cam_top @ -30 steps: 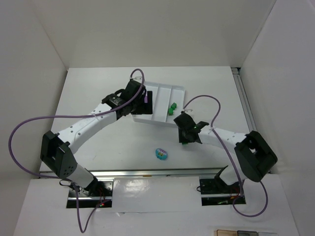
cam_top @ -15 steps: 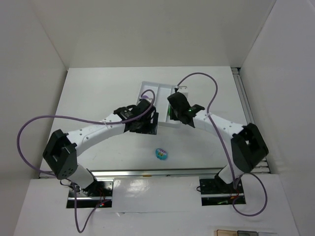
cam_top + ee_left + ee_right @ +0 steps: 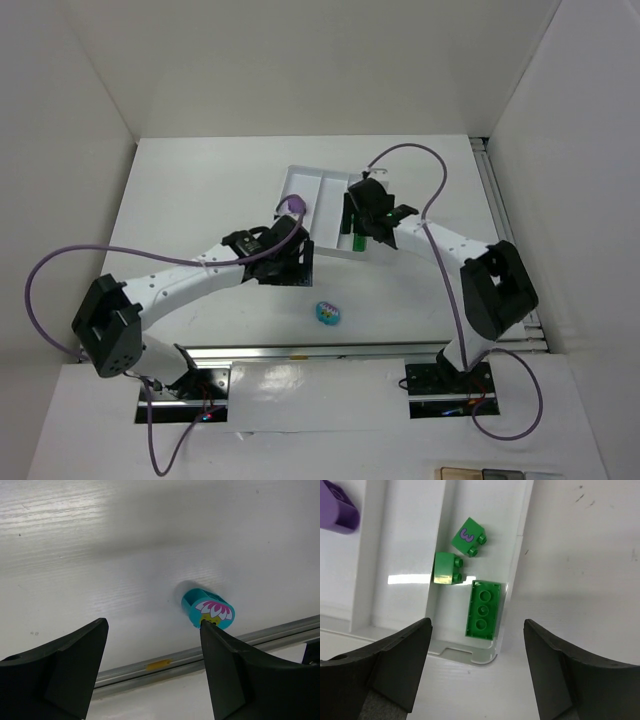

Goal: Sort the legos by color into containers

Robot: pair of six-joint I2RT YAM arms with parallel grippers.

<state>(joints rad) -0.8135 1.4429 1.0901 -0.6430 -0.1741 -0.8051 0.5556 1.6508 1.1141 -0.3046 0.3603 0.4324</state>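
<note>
Green bricks [image 3: 482, 609], three together, are lying in one outer compartment of the tray [image 3: 405, 540] under the open right end effector [image 3: 477, 624]. A purple piece [image 3: 337, 510] is sitting in the opposite compartment. The open left end effector [image 3: 152, 625] is hovering beside the cyan piece [image 3: 207, 608] near the worktop's [image 3: 100, 555] front edge.

Bright green on three bricks [image 3: 483, 609], one with a purple squiggle; purple on the rounded piece [image 3: 337, 510]; cyan with pink-white petals on the oval piece [image 3: 207, 609]; white tray [image 3: 400, 555], worktop [image 3: 580, 555].
</note>
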